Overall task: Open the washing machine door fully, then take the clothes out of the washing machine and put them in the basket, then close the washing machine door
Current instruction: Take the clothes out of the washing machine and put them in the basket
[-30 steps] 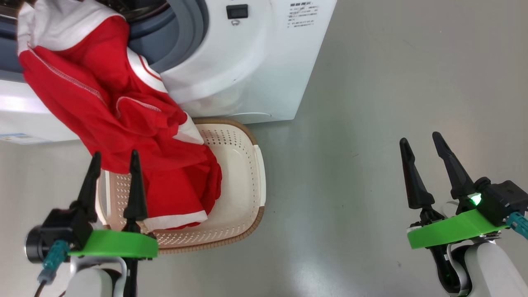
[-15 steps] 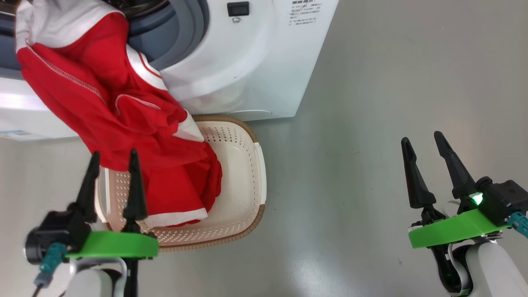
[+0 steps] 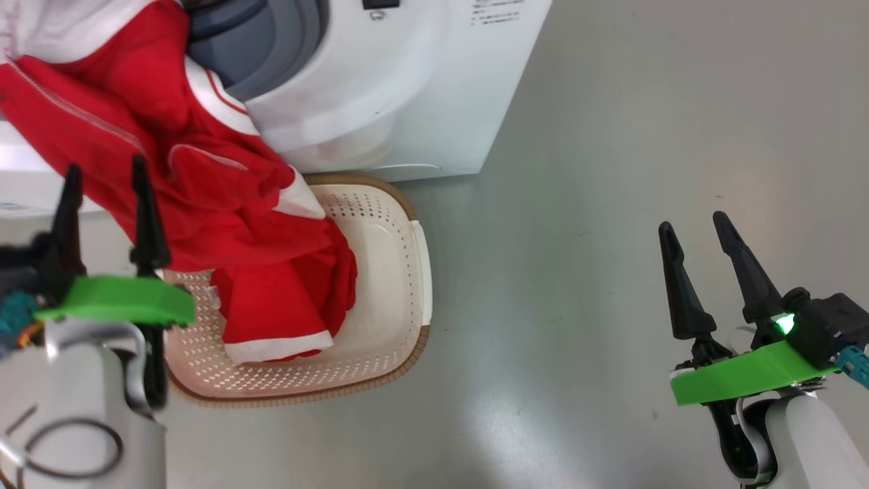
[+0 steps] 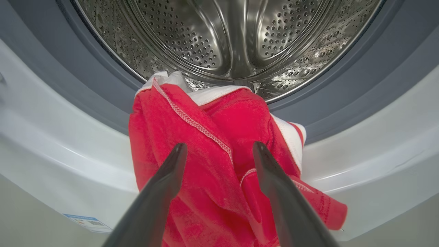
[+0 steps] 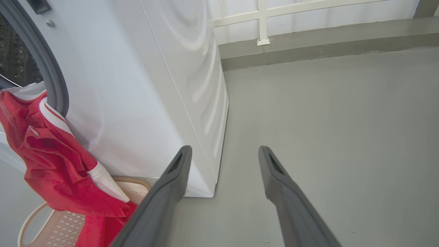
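Grey floor; clothes trail from washing machine to basket; left pincer, right pincer spread: best pinch fabric at machine's mouth.

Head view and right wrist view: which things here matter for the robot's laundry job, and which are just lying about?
Part of the job:
- washer
- clothes, red, draped from the washer's mouth down into the basket
- basket, on the floor in front of the washer

Just there:
- floor, grey
- bars, white, along the wall behind
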### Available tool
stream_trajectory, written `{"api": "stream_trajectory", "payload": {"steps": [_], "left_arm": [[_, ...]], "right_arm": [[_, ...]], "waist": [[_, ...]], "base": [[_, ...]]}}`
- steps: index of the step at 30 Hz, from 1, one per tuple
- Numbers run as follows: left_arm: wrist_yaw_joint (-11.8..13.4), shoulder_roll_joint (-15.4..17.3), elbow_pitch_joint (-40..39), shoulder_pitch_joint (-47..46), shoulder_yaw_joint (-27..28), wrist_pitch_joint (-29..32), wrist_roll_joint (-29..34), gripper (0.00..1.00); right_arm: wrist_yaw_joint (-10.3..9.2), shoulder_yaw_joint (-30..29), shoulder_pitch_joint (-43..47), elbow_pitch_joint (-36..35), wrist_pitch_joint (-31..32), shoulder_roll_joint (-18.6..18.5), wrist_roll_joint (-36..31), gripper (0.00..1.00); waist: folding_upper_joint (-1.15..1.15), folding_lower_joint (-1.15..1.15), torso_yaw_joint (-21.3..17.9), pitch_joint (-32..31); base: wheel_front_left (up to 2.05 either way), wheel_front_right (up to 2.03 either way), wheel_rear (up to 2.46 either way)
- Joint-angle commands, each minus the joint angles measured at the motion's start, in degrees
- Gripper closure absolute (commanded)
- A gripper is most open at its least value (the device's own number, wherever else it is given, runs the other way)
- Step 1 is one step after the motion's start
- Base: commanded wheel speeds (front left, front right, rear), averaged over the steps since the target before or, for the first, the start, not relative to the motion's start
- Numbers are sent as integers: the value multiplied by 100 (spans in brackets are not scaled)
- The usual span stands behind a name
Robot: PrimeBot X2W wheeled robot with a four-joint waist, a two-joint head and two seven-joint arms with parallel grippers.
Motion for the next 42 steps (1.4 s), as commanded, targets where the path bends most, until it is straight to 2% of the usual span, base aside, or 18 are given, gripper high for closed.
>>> {"api": "stream_trajectory", "payload": {"steps": [1,13,30,31,32,34,35,36,42], "left_arm": [[-99,266,235,-260,261,-27,31,0],[-245,554,1676,-1309,419,-27,215,0],[-211,863,2475,-1891,461,-27,463,0],[-192,870,2503,-1911,463,-27,470,15],[-178,874,2535,-1928,462,-27,476,48],[-137,882,2571,-1959,459,-27,494,76],[-120,883,2580,-1969,457,-27,501,95],[-106,881,2584,-1976,457,-27,504,100],[-71,822,2399,-1917,483,-27,480,100]], "right_arm": [[37,157,-63,-142,-36,1,-32,0],[37,246,-157,-158,-36,50,-4,0],[37,324,-157,-165,-36,87,-20,0],[37,326,-162,-169,-36,87,-20,0],[37,326,-167,-172,-36,88,-20,0],[37,319,-176,-179,-36,90,-20,0],[37,314,-179,-182,-36,92,-20,0],[37,310,-182,-185,-36,94,-20,0],[37,274,-191,-180,-36,107,-26,0]], "waist": [[0,0,-72,74],[0,0,-338,257],[0,0,-554,338],[0,0,-557,345],[0,0,-559,352],[0,0,-559,360],[0,0,-559,365],[0,0,-557,368],[0,0,-499,372]], "base": [[0,0,0],[0,0,0],[0,0,0],[0,0,0],[0,0,0],[0,0,0],[0,0,0],[0,0,0],[0,0,0]]}}
